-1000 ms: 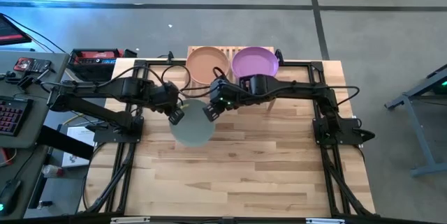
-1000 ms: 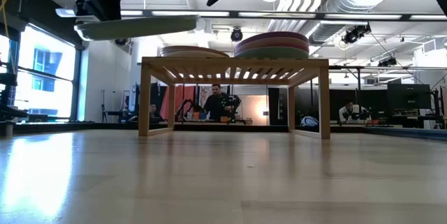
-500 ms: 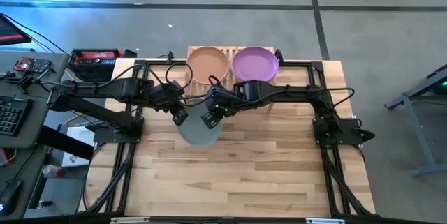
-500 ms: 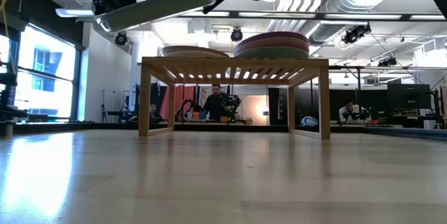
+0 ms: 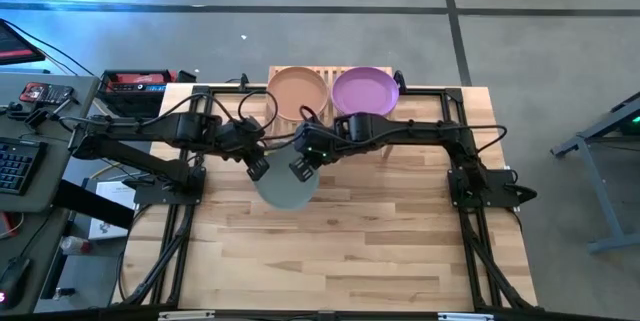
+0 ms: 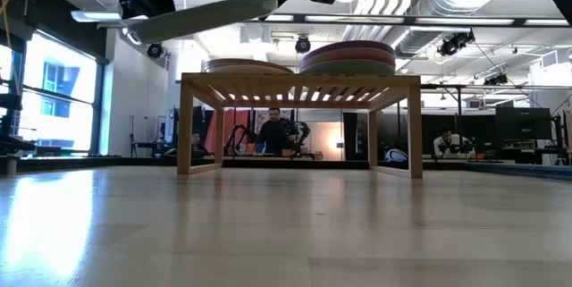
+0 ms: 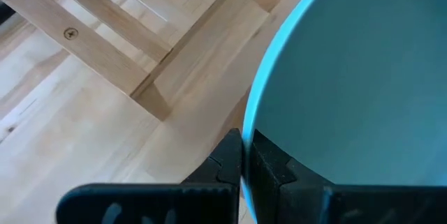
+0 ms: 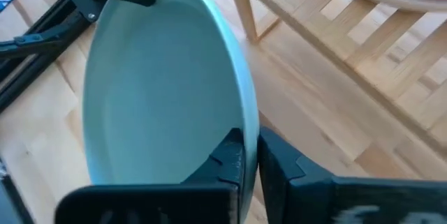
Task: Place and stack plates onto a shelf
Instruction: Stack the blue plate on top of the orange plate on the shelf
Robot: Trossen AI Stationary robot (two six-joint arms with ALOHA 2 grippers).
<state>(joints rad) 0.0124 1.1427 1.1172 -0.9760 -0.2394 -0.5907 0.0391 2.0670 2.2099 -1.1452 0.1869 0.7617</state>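
A mint plate (image 5: 285, 191) hangs in the air in front of the shelf (image 5: 321, 73), tilted, with its right side higher in the low view (image 6: 206, 17). My left gripper (image 5: 256, 168) is shut on its left rim. My right gripper (image 5: 300, 168) is shut on its right rim. On the slatted shelf (image 6: 299, 81), a peach plate (image 5: 297, 92) tops the left stack (image 6: 248, 65). A purple plate (image 5: 365, 89) tops the right stack (image 6: 347, 57). My left gripper pinches the plate's rim (image 7: 250, 123) on its far-left side between its two fingers, one on the inner face and one on the underside. The fingers slant down from the table's left. The plate is lifted clear, and this side is the lower one. My right gripper pinches the rim (image 8: 246, 123) on the plate's far-right side, one finger inside the plate and one outside. It comes slanting down from the table's right. This side of the plate is the higher one, clear of table and shelf.
Black frame rails (image 5: 185, 211) run along both sides of the plank table. A side desk with a keyboard (image 5: 15, 166) and devices stands to the left. The near half of the tabletop (image 5: 330, 251) is bare wood. People sit in the room beyond (image 6: 273, 130).
My right gripper has come down toward the plate's right rim and shut on it. The plate, level a second ago in my left gripper, has tipped so that its right side stands higher. It has also shifted slightly toward the table's right.
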